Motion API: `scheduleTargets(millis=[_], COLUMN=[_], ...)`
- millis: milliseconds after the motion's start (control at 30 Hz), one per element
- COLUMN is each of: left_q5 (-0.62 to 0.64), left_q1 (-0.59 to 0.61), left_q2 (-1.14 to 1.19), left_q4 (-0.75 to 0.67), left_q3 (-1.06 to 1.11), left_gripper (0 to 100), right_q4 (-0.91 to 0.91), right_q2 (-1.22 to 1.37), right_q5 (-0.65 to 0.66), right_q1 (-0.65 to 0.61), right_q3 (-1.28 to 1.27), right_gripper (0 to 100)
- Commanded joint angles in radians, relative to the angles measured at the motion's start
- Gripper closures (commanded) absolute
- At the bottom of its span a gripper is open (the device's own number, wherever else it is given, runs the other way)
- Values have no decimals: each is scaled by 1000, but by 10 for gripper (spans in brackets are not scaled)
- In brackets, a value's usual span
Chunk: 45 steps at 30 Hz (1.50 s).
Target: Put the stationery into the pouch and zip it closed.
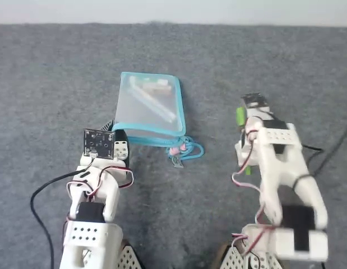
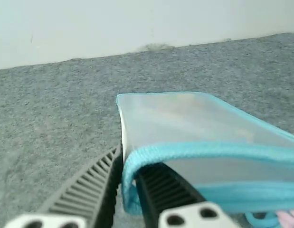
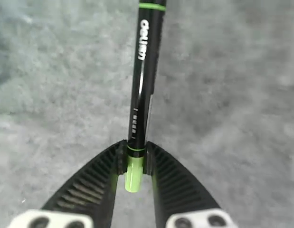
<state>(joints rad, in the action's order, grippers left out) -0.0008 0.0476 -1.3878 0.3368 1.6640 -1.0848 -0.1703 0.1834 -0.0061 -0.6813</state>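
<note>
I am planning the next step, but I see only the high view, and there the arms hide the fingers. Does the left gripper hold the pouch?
Observer: Yes. In the left wrist view, the left gripper is shut on the pouch, on its blue edge at one corner.
Operator: Thank you. And the right gripper, is it holding anything?
Observer: Yes. The right gripper is shut on a black pen. It pinches the pen near its green end, and the barrel points out past the fingertips.

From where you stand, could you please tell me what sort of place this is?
Probably a tabletop robot workbench: a grey felt-like mat against a plain pale wall, with the left gripper pinching a clear pouch and the right gripper holding a pen.
</note>
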Motion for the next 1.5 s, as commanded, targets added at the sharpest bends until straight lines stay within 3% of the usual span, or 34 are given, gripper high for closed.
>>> scheduleTargets(millis=[0,233,467,700,967,1133,1467], left_q5=[6,6,6,6,6,6,5], left_q1=[-11,-61,-68,-72,-72,-72,-89], left_q2=[3,3,3,8,9,6,9], left_q4=[-86,-120,-120,-120,-118,-118,-118], left_q3=[2,16,16,16,16,16,18], left_gripper=[988,988,988,988,988,988,988], right_q4=[-134,-460,-631,-628,-475,-467,-559], right_q2=[-288,-745,-875,-837,-567,-383,45], right_q5=[57,299,370,370,282,203,69], right_q1=[-16,-298,-610,-615,-613,-602,-437], right_q3=[5,5,3,2,57,207,637], right_gripper=[991,991,991,991,991,991,991])
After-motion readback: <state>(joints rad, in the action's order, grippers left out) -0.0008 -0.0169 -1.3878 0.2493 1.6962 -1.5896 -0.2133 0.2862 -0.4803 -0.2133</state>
